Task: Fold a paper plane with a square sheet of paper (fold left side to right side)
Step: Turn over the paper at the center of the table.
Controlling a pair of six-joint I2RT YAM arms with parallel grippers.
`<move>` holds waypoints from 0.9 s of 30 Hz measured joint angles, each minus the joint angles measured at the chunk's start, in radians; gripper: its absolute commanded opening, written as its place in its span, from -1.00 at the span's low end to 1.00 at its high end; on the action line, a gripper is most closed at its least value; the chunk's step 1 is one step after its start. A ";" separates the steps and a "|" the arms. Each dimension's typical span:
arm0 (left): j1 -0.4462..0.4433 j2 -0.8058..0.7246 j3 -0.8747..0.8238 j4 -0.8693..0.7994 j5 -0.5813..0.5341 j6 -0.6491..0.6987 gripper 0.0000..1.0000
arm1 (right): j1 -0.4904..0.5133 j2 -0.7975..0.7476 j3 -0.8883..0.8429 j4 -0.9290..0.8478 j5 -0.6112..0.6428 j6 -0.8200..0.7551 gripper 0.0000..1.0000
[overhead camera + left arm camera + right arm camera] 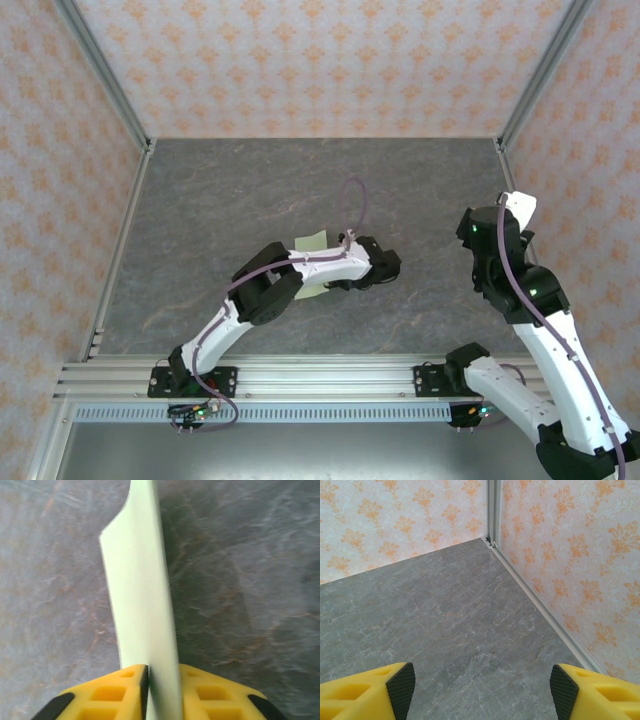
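The square sheet of paper (142, 595) is pale green and runs as a tall strip from between my left gripper's (162, 692) yellow fingers (110, 695) up to the top of the left wrist view. The jaws stand slightly apart around it, with a thin dark gap beside the left pad. From above, the paper (312, 242) lies at mid-table, largely covered by the left arm, whose gripper (335, 284) is bent back over it. My right gripper (482, 692) is open and holds nothing; it hangs over bare table near the far right corner, raised at the right (515, 210).
The grey marbled table (220, 220) is enclosed by patterned walls with aluminium posts (493, 510) at the corners. A purple cable (355, 200) loops above the left wrist. A rail (330, 375) crosses the near edge by the arm bases.
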 measured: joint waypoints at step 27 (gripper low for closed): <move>0.449 -0.731 -0.655 0.671 0.747 0.093 0.27 | 0.057 0.142 -0.154 0.214 -0.634 -0.020 0.53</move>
